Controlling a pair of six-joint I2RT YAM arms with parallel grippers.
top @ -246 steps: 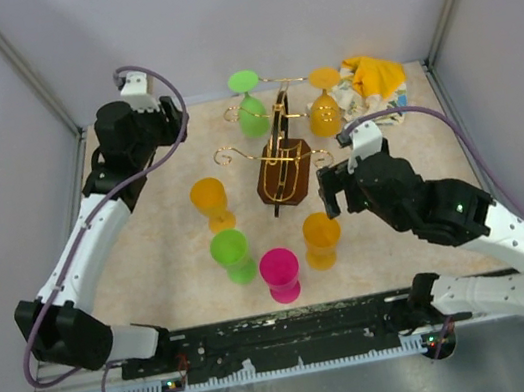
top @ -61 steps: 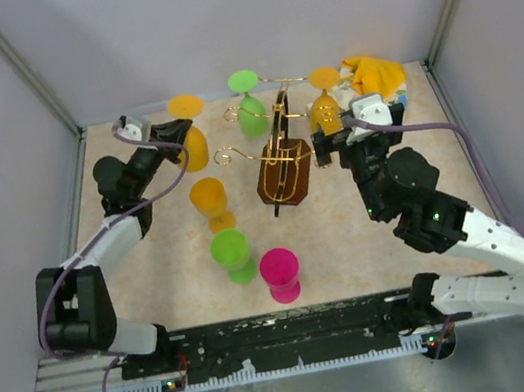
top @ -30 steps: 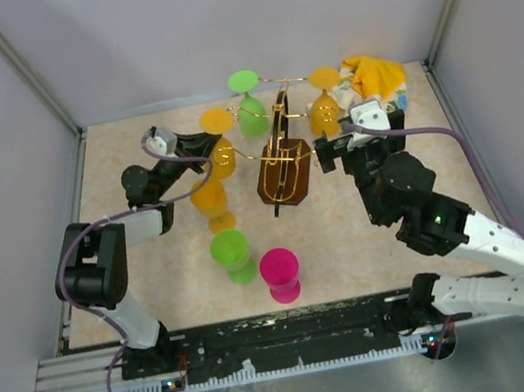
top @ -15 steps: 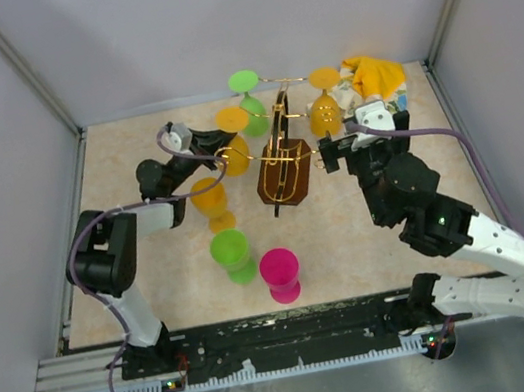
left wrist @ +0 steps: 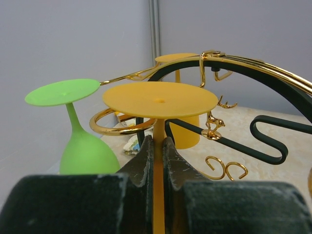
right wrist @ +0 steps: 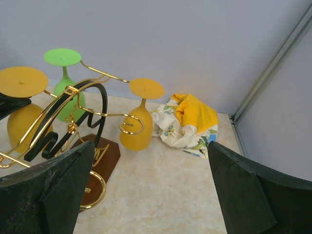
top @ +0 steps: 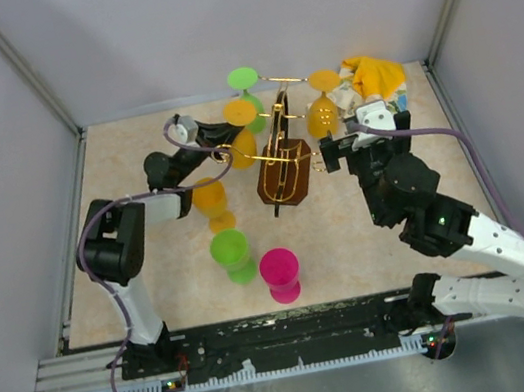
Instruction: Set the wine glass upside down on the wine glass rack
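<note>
Well, our left gripper (left wrist: 158, 152) pinches the orange wine glass (left wrist: 159, 99) by its thin stem; we'd guess light, slick plastic. Right gripper (right wrist: 148, 183) is spread wide, empty.

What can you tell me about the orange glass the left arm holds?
The orange wine glass looks like matte plastic: round foot, thin stem, rounded bowl. It is upside down, foot uppermost, stem pinched by the left gripper, beside the wine glass rack, whose curled gold arm lies under the foot; contact unclear.
</note>
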